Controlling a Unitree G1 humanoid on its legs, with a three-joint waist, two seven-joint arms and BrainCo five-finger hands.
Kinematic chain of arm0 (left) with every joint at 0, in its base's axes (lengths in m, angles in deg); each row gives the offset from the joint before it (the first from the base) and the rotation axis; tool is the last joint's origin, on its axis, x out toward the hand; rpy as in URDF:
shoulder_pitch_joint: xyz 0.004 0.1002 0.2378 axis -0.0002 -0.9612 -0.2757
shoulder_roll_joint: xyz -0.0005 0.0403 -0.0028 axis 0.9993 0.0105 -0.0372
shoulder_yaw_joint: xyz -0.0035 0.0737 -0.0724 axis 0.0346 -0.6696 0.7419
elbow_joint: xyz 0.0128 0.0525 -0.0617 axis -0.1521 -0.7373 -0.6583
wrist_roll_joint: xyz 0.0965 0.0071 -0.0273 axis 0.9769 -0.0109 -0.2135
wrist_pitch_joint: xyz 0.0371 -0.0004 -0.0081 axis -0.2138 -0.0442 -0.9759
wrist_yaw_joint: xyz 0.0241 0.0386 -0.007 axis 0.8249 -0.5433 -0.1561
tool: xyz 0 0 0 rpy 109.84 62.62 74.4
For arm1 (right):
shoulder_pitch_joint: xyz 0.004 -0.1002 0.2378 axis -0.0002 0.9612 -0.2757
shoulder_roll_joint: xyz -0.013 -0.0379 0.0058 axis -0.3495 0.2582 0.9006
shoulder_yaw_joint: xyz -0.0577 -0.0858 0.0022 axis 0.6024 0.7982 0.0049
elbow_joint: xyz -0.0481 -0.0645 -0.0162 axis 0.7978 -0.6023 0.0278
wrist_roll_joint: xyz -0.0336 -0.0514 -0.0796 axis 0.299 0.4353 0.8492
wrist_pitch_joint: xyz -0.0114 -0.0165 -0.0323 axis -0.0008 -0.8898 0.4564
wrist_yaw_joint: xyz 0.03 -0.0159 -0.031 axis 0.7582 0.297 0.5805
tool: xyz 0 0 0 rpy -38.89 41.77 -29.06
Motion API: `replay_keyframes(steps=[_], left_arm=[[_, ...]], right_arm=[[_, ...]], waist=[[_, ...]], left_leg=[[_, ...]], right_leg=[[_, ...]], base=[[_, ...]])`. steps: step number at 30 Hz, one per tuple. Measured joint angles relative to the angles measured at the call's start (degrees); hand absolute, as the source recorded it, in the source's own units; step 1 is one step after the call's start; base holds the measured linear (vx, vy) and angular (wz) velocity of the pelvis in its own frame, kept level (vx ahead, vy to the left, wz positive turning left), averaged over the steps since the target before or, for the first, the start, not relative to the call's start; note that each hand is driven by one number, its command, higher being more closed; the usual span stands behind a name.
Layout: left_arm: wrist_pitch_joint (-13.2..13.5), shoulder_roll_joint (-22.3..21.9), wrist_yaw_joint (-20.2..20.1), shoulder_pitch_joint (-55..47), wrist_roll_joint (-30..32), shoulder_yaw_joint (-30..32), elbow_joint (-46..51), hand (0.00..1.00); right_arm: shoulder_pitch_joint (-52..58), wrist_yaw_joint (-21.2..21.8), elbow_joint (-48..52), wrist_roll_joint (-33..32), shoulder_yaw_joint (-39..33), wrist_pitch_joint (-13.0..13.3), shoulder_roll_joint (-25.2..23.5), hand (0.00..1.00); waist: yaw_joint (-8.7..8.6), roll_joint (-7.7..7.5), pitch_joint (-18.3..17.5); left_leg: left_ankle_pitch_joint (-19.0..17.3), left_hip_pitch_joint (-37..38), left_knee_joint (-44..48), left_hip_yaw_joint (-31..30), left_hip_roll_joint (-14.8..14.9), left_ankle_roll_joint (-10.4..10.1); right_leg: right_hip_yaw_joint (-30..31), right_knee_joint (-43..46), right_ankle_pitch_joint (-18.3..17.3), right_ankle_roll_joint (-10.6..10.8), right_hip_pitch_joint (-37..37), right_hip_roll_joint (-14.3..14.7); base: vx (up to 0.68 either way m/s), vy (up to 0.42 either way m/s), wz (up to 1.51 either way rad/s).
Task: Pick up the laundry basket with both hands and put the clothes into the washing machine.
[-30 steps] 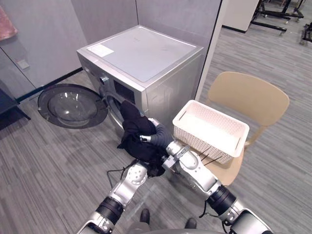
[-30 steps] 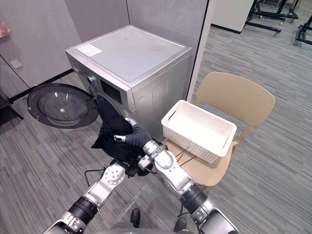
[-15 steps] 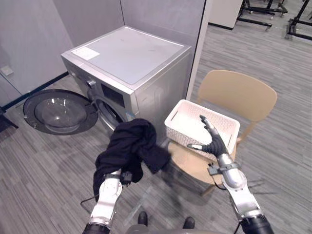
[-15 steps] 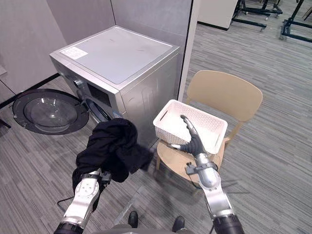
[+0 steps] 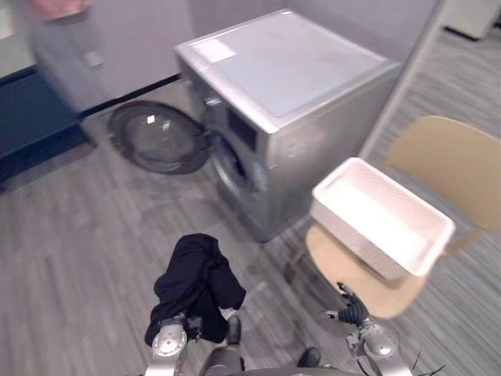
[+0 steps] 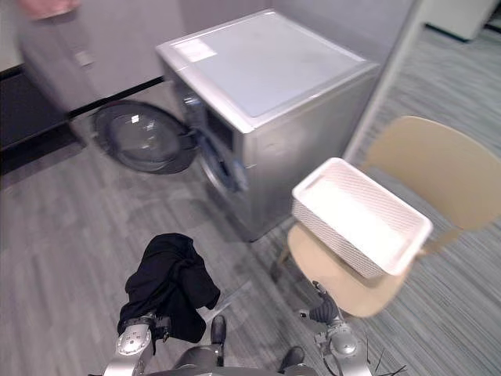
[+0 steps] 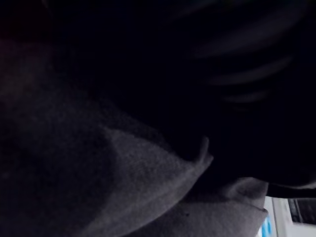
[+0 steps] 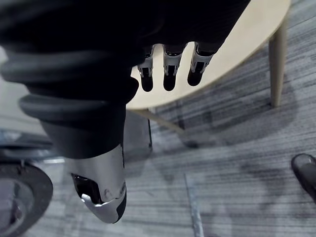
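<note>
Two hands are seen low before the robot. Fingers (image 8: 168, 74) of the right hand (image 5: 354, 312) are held straight and released, the thumb (image 8: 101, 195) apart, near the chair (image 5: 344, 270) seat's edge. The left hand (image 5: 186, 327) is buried under one black bundle of clothes (image 5: 196, 282), held up over the floor (image 5: 86, 235); its fingers are closed on them. Bare floor is seen between the clothes and one washer (image 5: 290, 94), whose round door (image 5: 156, 141) is swung wide open. One white basket (image 5: 383, 223) is set on the one chair, just beside the washer and well apart from the clothes.
</note>
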Motion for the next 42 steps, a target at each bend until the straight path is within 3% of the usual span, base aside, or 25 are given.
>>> replay_keyframes(steps=[1, 2, 3, 5, 8, 10, 11, 12, 14, 16, 18, 20, 22, 23, 25, 26, 27, 29, 32, 34, 36, 37, 38, 39, 42], left_arm=[[-0.1, -0.3, 0.0, 0.0, 0.0, -0.1, -0.6, 1.0], [-0.2, -0.5, 0.0, -0.4, 0.0, 0.0, -1.0, 1.0], [-0.2, -0.2, 0.0, -0.6, -0.3, 0.0, -2.1, 1.0], [-0.2, 0.8, 0.0, 0.5, -0.3, 0.0, -4.1, 1.0], [-1.0, 0.9, -0.4, -0.2, 0.2, -0.2, -7.5, 1.0], [-1.2, 0.7, -1.2, -1.9, 0.3, -0.7, -7.6, 1.0], [-1.3, 1.1, -1.2, -1.7, 0.4, -0.7, -7.6, 1.0], [-1.4, 1.4, -1.2, -1.2, 0.4, -1.2, -7.6, 1.0], [-1.5, 2.4, -1.1, -0.3, 0.4, -1.6, -7.6, 1.0], [-1.6, 2.8, -1.0, 1.0, 0.4, -2.0, -7.7, 1.0], [-1.6, 2.7, -0.8, 3.2, 0.4, -2.9, -8.3, 1.0], [-1.5, 2.9, -0.8, 5.2, 0.5, -4.7, -8.7, 1.0], [-1.4, 2.8, -0.9, 4.7, 1.6, -5.5, -8.8, 1.0], [-1.5, 2.3, -0.9, 4.8, 1.9, -5.9, -9.2, 1.0], [-1.3, 1.7, -0.9, 4.0, 2.1, -5.8, -9.1, 1.0], [-1.4, 1.4, -0.9, 3.6, 2.1, -5.7, -9.2, 1.0], [-1.6, 1.1, -0.9, 3.4, 2.1, -5.8, -9.3, 1.0], [-1.6, 0.4, -1.0, 3.9, 2.2, -6.2, -9.3, 1.0], [-1.5, -1.1, -1.1, 5.6, 2.4, -6.3, -8.8, 1.0], [-1.5, -1.7, -1.2, 6.2, 2.5, -6.5, -8.6, 1.0], [-1.2, -1.8, -1.2, 7.2, 2.5, -7.3, -8.3, 1.0], [-1.0, -1.8, -1.2, 7.2, 2.6, -7.8, -8.3, 1.0], [-0.8, -1.9, -1.2, 7.5, 2.6, -8.6, -8.4, 1.0], [-0.7, -2.4, -1.3, 7.3, 3.0, -9.4, -8.5, 1.0], [-0.7, -0.5, -1.4, 9.5, 4.3, -10.9, -9.4, 1.0]], right_arm=[[-0.7, -0.2, -1.1, 0.0, -0.1, -0.2, 0.1, 0.0], [-1.1, -0.3, -1.9, -0.1, -0.1, -0.2, 0.2, 0.0], [-1.7, -0.5, -2.5, -0.1, -0.1, -0.4, -0.4, 0.0], [-3.2, -0.9, -2.8, -0.2, -0.1, -0.7, -2.3, 0.0], [-4.7, -1.2, -3.6, -0.1, -0.1, -1.2, -4.3, 0.0], [-4.5, -1.2, -3.5, 0.0, 0.2, -1.2, -4.3, 0.0], [-4.2, -1.1, -3.5, 0.0, 0.4, -1.3, -4.4, 0.0], [-4.2, -1.1, -3.5, 0.0, 1.0, -1.2, -4.5, 0.0], [-4.2, -1.2, -3.5, 0.0, 1.3, -1.3, -4.7, 0.0], [-4.2, -1.4, -3.0, 0.0, 1.3, -1.3, -4.5, 0.0], [-4.4, -1.6, -2.8, 0.0, 1.3, -1.3, -4.2, 0.0], [-4.2, -1.7, -2.8, 0.0, 1.3, -1.4, -4.3, 0.0], [-3.7, -1.7, -2.6, 0.1, 1.4, -1.4, -4.4, 0.0], [-3.4, -1.6, -2.5, 0.1, 1.4, -1.4, -4.0, 0.0], [-4.8, -1.5, -1.8, 0.3, 1.7, -1.4, -3.9, 0.0], [-5.5, -1.6, -1.6, 0.4, 1.9, -1.3, -3.9, 0.0], [-5.8, -1.7, -1.8, 0.4, 2.4, -1.3, -4.1, 0.0], [-5.8, -1.8, -1.8, 0.4, 2.4, -1.3, -4.3, 0.0], [-6.8, -2.7, -1.7, 0.4, 1.3, -1.3, -4.1, 0.0], [-7.1, -2.9, -1.7, 0.4, 0.9, -1.3, -4.2, 0.0], [-6.8, -3.0, -1.7, 0.5, 0.9, -1.2, -4.4, 0.0], [-6.6, -3.0, -1.7, 0.5, 1.0, -1.2, -4.3, 0.0], [-6.1, -3.0, -1.7, 0.6, 1.0, -1.2, -4.0, 0.0], [-5.5, -3.0, -1.6, 0.9, 1.0, -1.2, -3.3, 0.0], [-3.1, -3.6, -1.1, 1.3, 1.1, -1.3, -5.3, 0.0]], waist=[[-0.01, 0.74, 0.1], [0.04, 1.39, 0.2], [-0.04, 0.86, 0.5], [0.14, -0.93, 1.7], [0.12, -3.37, 3.3], [-0.02, -3.34, 3.4], [-0.3, -3.2, 3.8], [-0.98, -3.12, 4.2], [-3.05, -2.5, 5.3], [-3.88, -3.02, 5.8], [-4.55, -2.88, 6.1], [-5.19, -3.23, 6.2], [-5.57, -3.79, 5.7], [-6.63, -3.01, 5.9], [-5.51, -0.8, 5.8], [-4.62, 0.22, 6.0], [-3.42, 0.06, 6.4], [-2.96, -0.86, 6.9], [-2.98, -1.66, 7.4], [-2.89, -1.64, 7.5], [-2.96, -1.18, 7.6], [-2.9, -0.58, 7.7], [-2.92, 1.09, 7.7], [-3.15, 3.85, 7.4], [-3.19, -0.64, 7.8]], left_leg=[[2.3, -0.5, 1.4, 3.5, 1.0, -0.4], [6.1, -0.7, 2.8, 4.6, 1.6, -3.6], [5.9, -0.6, 2.9, 3.2, 0.1, -5.6], [4.9, -0.7, 3.5, 1.4, -2.5, -5.6], [-2.4, -0.8, 10.8, -0.4, -5.5, -4.1], [-6.9, 0.5, 14.2, -2.6, -7.3, -2.9], [-9.0, 1.6, 15.3, -4.0, -7.6, -2.1], [-10.1, 3.0, 15.6, -6.2, -7.7, -1.4], [-10.7, 6.4, 14.1, -9.4, -8.6, -1.1], [-11.5, 9.5, 12.8, -11.3, -9.9, -1.5], [-12.3, 11.1, 12.6, -13.7, -10.2, -2.0], [-13.8, 14.1, 11.7, -17.2, -10.2, -4.6], [-15.8, 16.4, 12.5, -18.2, -10.0, -7.7], [-16.4, 15.5, 17.9, -18.6, -9.4, -8.8], [-13.8, 8.2, 35.0, -15.1, -4.8, -11.9], [-8.2, 4.4, 45.1, -12.5, -1.2, -10.7], [-8.1, 1.3, 53.4, -11.0, 1.8, -9.9], [-10.8, -0.7, 55.3, -10.0, 2.2, -9.5], [-13.7, -4.1, 44.2, -10.1, 0.7, -9.8], [-13.6, -4.8, 34.4, -15.0, -1.6, -10.2], [-11.7, -4.3, 21.1, -25.2, -4.2, -12.6], [-10.6, -4.2, 18.1, -28.2, -4.2, -13.8], [-6.5, -3.8, 16.1, -30.1, -3.0, -13.8], [-1.7, -3.3, 15.7, -30.7, -1.0, -13.0], [-3.2, -1.7, 14.8, -25.0, -3.5, -11.9]], right_leg=[[-1.9, 1.7, -0.6, 1.1, 0.4, -1.0], [-3.4, 3.6, -1.6, 2.2, 1.4, -1.5], [-3.6, 4.1, -1.7, 2.4, 2.4, -2.7], [-4.3, 4.2, -2.4, 4.3, 4.3, -5.0], [-3.6, 15.3, -4.0, 6.8, 5.4, -12.6], [3.6, 31.2, -2.3, -1.6, 1.0, -19.1], [12.6, 39.1, -4.3, -4.3, -3.4, -18.8], [21.8, 44.7, -8.7, -2.7, -7.8, -14.2], [28.1, 47.5, -13.1, -1.5, -12.9, -7.6], [28.8, 44.7, -14.5, -1.3, -19.1, -4.4], [28.2, 36.0, -13.6, -0.8, -23.2, -2.5], [27.3, 19.9, -6.3, -1.9, -24.9, -0.6], [27.6, 18.9, 1.1, -6.1, -24.7, -0.3], [26.8, 21.0, 3.2, -6.6, -24.1, -0.1], [26.1, 19.2, 0.2, -8.2, -21.1, 3.4], [27.0, 16.8, -0.5, -9.3, -18.2, 6.7], [28.5, 14.3, -1.1, -10.3, -14.1, 9.1], [30.5, 11.6, -1.3, -10.4, -9.7, 10.0], [35.0, 8.1, -1.3, -10.3, -5.3, 10.1], [37.9, 7.5, -1.4, -9.7, -4.0, 10.2], [42.4, 7.6, -2.8, -7.3, -3.1, 10.5], [43.9, 7.7, -3.1, -6.5, -3.1, 11.0], [45.6, 7.8, -3.8, -5.2, -3.0, 12.5], [47.6, 8.6, -4.9, -3.7, -3.1, 14.6], [51.3, 12.8, -7.7, -1.1, -6.2, 10.5]], base=[[0.21, 0.152, 1.05], [0.22, 0.139, 1.06], [0.2, 0.148, 1.04], [0.2, 0.159, 0.9], [0.2, 0.177, 0.51], [0.24, 0.234, 0.44], [0.26, 0.214, 0.62], [0.27, 0.18, 0.77], [0.32, 0.1, 0.93], [0.35, 0.052, 0.77], [0.42, -0.021, 0.79], [0.55, -0.123, 1.12], [0.5, -0.195, 0.98], [0.54, -0.253, 0.57], [0.54, -0.237, -0.11], [0.66, -0.211, -0.89], [0.54, -0.163, -0.84], [0.45, -0.111, -0.71], [0.4, -0.036, -0.74], [0.31, 0.093, -1.0], [0.27, 0.184, -1.12], [0.21, 0.235, -1.21], [0.21, 0.311, -1.32], [0.19, 0.346, -1.19], [0.07, 0.284, -0.83]])
